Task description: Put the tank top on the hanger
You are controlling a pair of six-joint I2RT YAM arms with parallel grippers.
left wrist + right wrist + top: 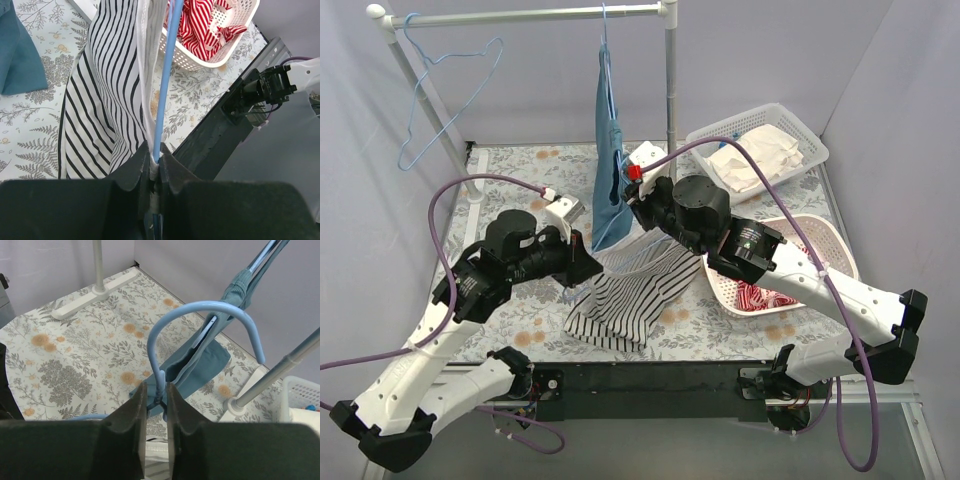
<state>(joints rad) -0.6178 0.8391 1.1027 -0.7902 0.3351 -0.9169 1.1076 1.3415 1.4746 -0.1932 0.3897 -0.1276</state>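
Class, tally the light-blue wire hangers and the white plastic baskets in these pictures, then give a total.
Light-blue wire hangers: 3 (one empty on the rail, one carrying the teal-blue garment, one between the left fingers and right fingers)
White plastic lattice baskets: 2
Total: 5

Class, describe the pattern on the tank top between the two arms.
The tank top is white with thin black stripes; the left wrist view shows it best.

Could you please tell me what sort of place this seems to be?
Probably a lab mock-up of a laundry corner: a clothes rail holding a teal garment, a plastic basket of clothes, and plain grey walls.
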